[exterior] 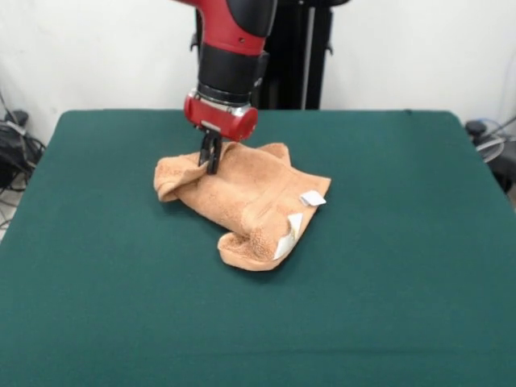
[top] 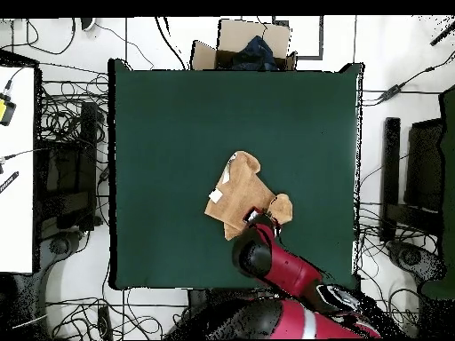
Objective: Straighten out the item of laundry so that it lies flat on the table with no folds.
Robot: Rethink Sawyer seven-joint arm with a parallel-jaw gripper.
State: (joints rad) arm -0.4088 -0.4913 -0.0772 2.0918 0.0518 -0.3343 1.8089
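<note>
Jaws pinched on a raised fold of a crumpled towel on the green table.

The jaws (exterior: 210, 158) hang from the red and black arm (exterior: 232, 56) with their dark fingers drawn close together, gripping a ridge of the towel (exterior: 246, 201) at its far edge, on the left in the front view. The cloth is light orange-tan terry and lies bunched and folded over itself rather than flat, with a rolled lobe at the left and another lobe toward the camera. Two small white tags (exterior: 312, 198) show along its right edge. In the overhead view the towel (top: 242, 191) lies a little toward the robot's side of the middle of the table (top: 169, 133), and the arm (top: 267, 257) covers its nearer corner. A cardboard box (top: 244, 44) sits beyond the far edge of the table.
</note>
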